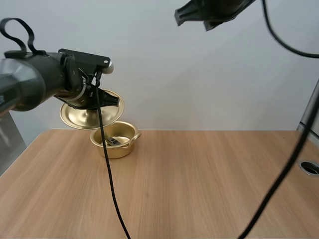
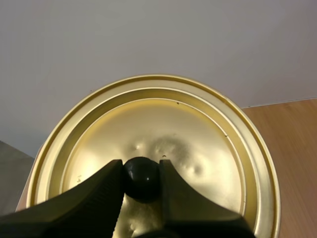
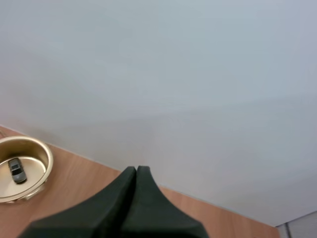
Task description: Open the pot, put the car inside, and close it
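A gold pot (image 1: 115, 141) stands open on the wooden table, and a small grey toy car (image 1: 113, 142) lies inside it; the right wrist view shows the pot (image 3: 22, 168) and the car (image 3: 17, 171) from afar. Its gold lid (image 1: 82, 115) hangs tilted just above and left of the pot. My left gripper (image 2: 142, 179) is shut on the lid's black knob (image 2: 142, 176), with the lid's disc (image 2: 198, 144) spread beyond it. High at the top of the high view is my right gripper (image 1: 178, 17); its fingers lie together as one dark wedge (image 3: 135, 171), holding nothing.
The wooden table (image 1: 199, 184) stretches wide to the right of the pot. A round grommet hole (image 1: 310, 167) sits at its right edge. A plain pale wall stands behind the table.
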Controlling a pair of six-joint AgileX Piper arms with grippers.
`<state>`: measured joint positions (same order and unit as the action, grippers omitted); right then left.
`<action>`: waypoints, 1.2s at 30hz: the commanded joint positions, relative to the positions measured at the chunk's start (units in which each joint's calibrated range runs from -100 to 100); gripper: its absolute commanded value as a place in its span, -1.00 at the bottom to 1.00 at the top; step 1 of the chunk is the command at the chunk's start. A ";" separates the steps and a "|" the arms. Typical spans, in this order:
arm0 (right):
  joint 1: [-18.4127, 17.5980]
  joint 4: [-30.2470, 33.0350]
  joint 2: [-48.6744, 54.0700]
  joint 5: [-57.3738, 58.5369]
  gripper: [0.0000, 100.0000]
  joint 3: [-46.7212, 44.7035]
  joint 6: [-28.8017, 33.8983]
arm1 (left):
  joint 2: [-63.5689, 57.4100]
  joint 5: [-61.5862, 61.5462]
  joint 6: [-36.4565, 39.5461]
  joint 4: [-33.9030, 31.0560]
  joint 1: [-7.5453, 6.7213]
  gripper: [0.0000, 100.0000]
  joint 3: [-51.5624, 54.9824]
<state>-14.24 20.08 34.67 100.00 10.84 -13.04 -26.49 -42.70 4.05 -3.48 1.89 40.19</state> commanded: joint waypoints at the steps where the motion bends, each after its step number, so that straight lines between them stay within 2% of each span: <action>1: 0.02 2.73 11.15 0.00 -1.00 0.03 -0.48 | 7.75 10.69 -0.04 0.18 0.02 -1.00 0.00; 4: 0.02 5.38 13.65 0.00 -1.00 0.03 -0.48 | 11.12 14.64 -0.04 2.02 0.02 -1.00 0.00; 9: 0.02 5.89 17.61 0.00 -1.00 0.03 -0.39 | 16.84 17.77 -0.04 3.49 -0.14 -1.00 0.00; 18: 0.52 6.42 20.69 0.00 -1.00 0.03 0.00 | 24.70 20.14 -0.42 3.49 -2.22 -1.00 -2.75; 36: 1.20 5.07 21.11 0.00 -1.00 0.03 0.00 | 35.37 26.15 -0.42 3.49 -2.33 -1.00 -3.66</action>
<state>-13.07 25.17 55.77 100.00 10.84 -13.04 8.42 -16.06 3.68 0.00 -0.43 36.43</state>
